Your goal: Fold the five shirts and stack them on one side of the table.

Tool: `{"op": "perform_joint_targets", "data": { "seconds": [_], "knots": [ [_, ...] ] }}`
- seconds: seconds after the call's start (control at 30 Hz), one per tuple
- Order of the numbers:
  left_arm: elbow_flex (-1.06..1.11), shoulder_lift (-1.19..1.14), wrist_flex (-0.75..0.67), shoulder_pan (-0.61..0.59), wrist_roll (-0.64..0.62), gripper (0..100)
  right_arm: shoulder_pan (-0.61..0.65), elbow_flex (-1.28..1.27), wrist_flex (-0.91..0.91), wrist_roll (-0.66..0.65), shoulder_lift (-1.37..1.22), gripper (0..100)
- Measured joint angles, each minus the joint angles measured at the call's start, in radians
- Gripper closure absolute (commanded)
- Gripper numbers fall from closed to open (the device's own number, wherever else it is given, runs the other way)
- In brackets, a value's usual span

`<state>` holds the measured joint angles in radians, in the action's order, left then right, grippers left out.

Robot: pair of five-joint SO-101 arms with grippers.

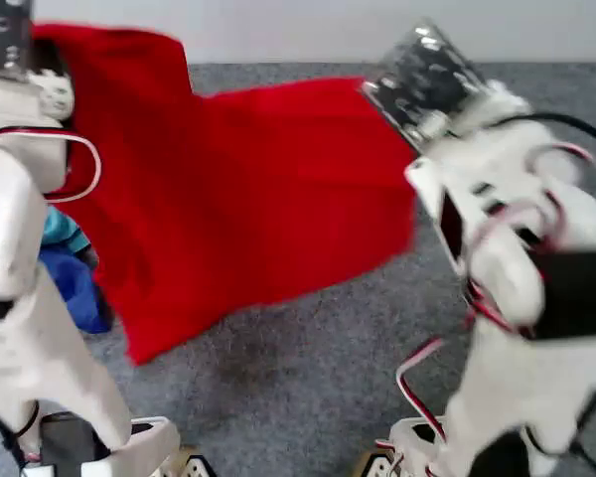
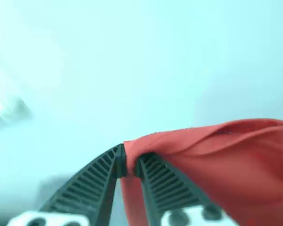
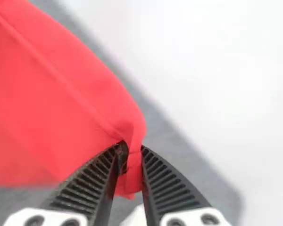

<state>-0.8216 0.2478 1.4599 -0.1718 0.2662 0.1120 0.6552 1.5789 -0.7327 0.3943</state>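
A red shirt hangs spread in the air between my two arms, its lower edge drooping toward the grey table. My left gripper is shut on one upper corner of the red shirt, held high at the back left. At the back right, my right gripper is shut on the other corner of the red shirt. A teal shirt and a blue shirt lie at the table's left side, partly hidden by the left arm and the red cloth.
Grey carpet-like surface covers the table, bare in front of the hanging shirt and between the two arm bases. A pale wall runs behind the table. Cables loop off the right arm.
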Motion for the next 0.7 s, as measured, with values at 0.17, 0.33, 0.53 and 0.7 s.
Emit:
{"op": "perform_joint_targets", "data": {
  "seconds": [0.17,0.33,0.53,0.7],
  "knots": [
    [-0.147,0.015,-0.034,0.003,0.044,98,-0.08,0.0,-0.038,-0.028,0.089,99.0],
    [-0.183,0.02,-0.034,0.021,0.155,98,-0.13,0.0,-0.034,-0.052,0.106,99.0],
    [-0.184,0.026,-0.014,0.031,0.183,98,-0.157,0.02,-0.028,-0.06,0.121,99.0],
    [-0.184,0.086,0.04,0.031,0.183,98,-0.157,0.026,0.018,-0.084,0.126,99.0]
  ]
}}
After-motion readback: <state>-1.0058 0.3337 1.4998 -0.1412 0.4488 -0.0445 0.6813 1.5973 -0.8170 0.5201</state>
